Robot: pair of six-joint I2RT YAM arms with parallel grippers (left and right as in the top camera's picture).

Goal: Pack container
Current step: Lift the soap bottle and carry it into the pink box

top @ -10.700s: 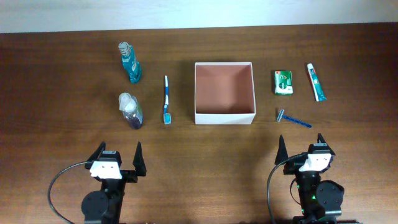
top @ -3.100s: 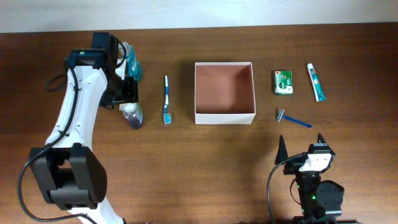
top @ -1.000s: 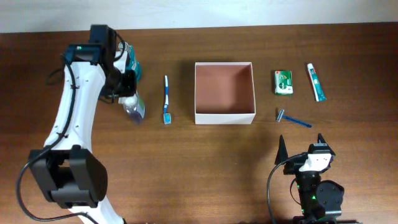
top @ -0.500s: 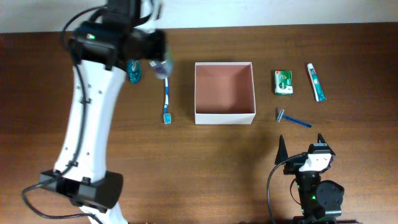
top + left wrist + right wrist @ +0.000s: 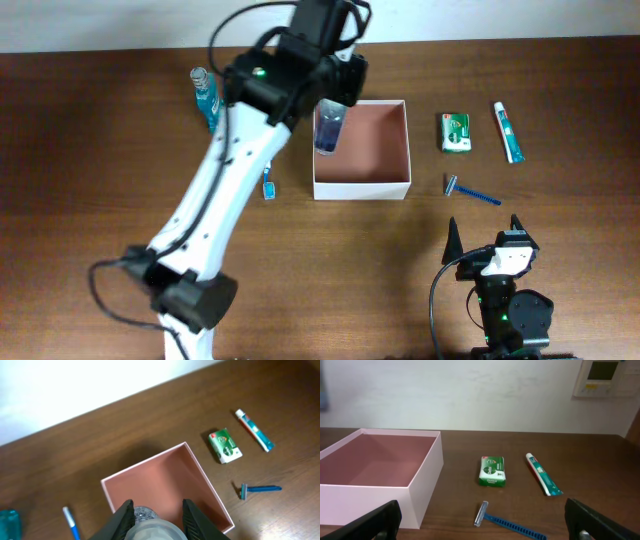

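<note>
Above container (image 5: 360, 187), left gripper (image 5: 158, 519), seemingly clamping bottle (image 5: 327, 135)

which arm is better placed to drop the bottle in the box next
Left: the left gripper holds the clear bottle over the container edge; the right gripper is open and parked far from it.

A teal bottle (image 5: 206, 98) lies far left on the brown table (image 5: 80, 200), with one end of a blue toothbrush (image 5: 268, 185) showing nearer. On the right, a green soap box (image 5: 456, 132) sits just left of a toothpaste tube (image 5: 508, 131), and a blue razor (image 5: 472, 191) lies nearer. A white panel (image 5: 603, 377) hangs on the wall.
</note>
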